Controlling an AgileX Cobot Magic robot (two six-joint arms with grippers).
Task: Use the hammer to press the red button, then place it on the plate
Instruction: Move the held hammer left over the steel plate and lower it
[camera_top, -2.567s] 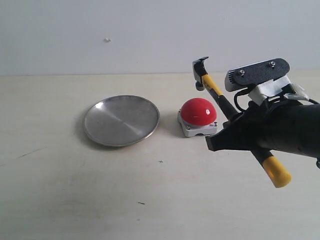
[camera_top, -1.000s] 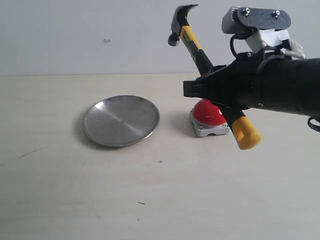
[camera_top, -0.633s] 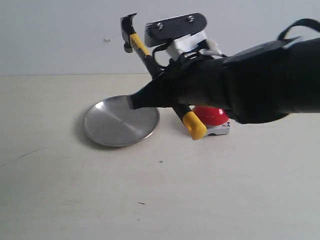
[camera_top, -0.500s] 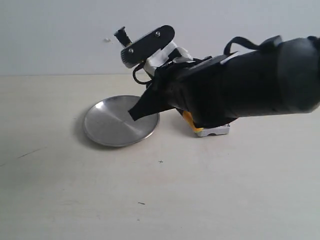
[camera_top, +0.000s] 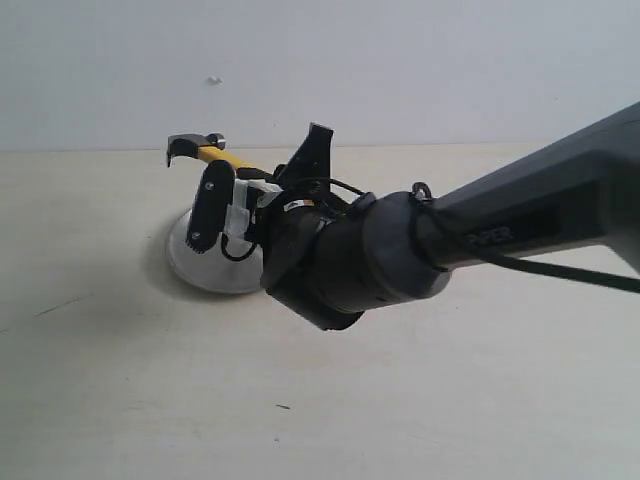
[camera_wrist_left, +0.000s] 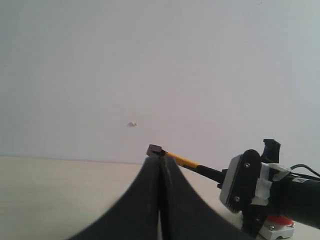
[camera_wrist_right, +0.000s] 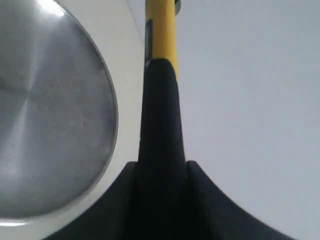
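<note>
Hammer (camera_top: 197, 146) gripped by its black handle in right claw (camera_wrist_right: 161, 169), held over plate (camera_top: 182, 258) edge, away from red button (camera_wrist_left: 278, 220); pressing seems done, only release remains.

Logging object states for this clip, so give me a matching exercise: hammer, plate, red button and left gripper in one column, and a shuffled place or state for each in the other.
Things:
1. hammer
2. plate
3. red button
4. left gripper

Places or states:
A. fingers closed together, nothing between them
B. lying on the table, partly hidden by the right arm
C. held off the table in the right gripper
D. visible only in the left wrist view

Pairs: 1-C, 2-B, 3-D, 4-A
</note>
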